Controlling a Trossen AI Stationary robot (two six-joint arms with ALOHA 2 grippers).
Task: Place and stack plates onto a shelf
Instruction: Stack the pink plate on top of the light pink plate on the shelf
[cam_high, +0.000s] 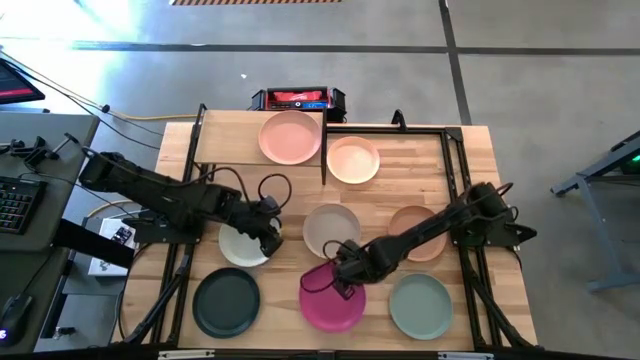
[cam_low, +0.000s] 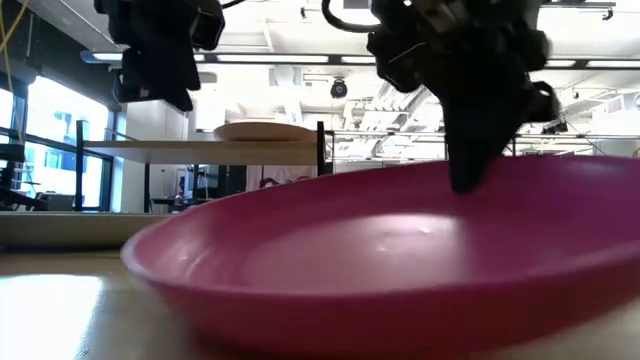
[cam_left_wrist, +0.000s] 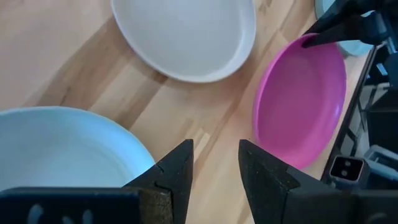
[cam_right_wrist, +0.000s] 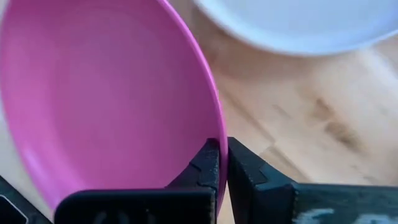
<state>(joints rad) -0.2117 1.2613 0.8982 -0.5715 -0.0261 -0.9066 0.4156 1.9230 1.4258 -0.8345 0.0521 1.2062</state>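
Note:
My right gripper (cam_high: 341, 272) is shut on the far rim of the magenta plate (cam_high: 332, 300), which fills the low view (cam_low: 380, 260). My left gripper (cam_high: 270, 236) is open and hovers over bare wood just off the right rim of the off-white plate (cam_high: 240, 245); in its wrist view the gripper (cam_left_wrist: 216, 165) has that plate (cam_left_wrist: 62, 149) to one side. The pink plate (cam_high: 290, 137) lies flat on the shelf (cam_high: 225, 140). The peach plate (cam_high: 353, 159) lies beside the shelf's post. The beige (cam_high: 331, 228), terracotta (cam_high: 417, 232), sage green (cam_high: 420, 305) and dark green (cam_high: 226, 302) plates lie flat on the table. My right gripper pinches the magenta plate's far rim (cam_right_wrist: 214, 134) between its two fingers, one finger inside the dish and one outside. The fingers come from above, slanting down from the table's right. The plate is tilted: the held rim (cam_low: 520, 175) is raised and its near side stays low on the table.
The shelf's black posts (cam_high: 324, 150) and a black frame (cam_high: 452, 150) run along the far and right sides of the table. A red and black box (cam_high: 297, 98) stands behind the shelf. Bare wood (cam_left_wrist: 205, 118) shows between the off-white, beige and magenta plates.

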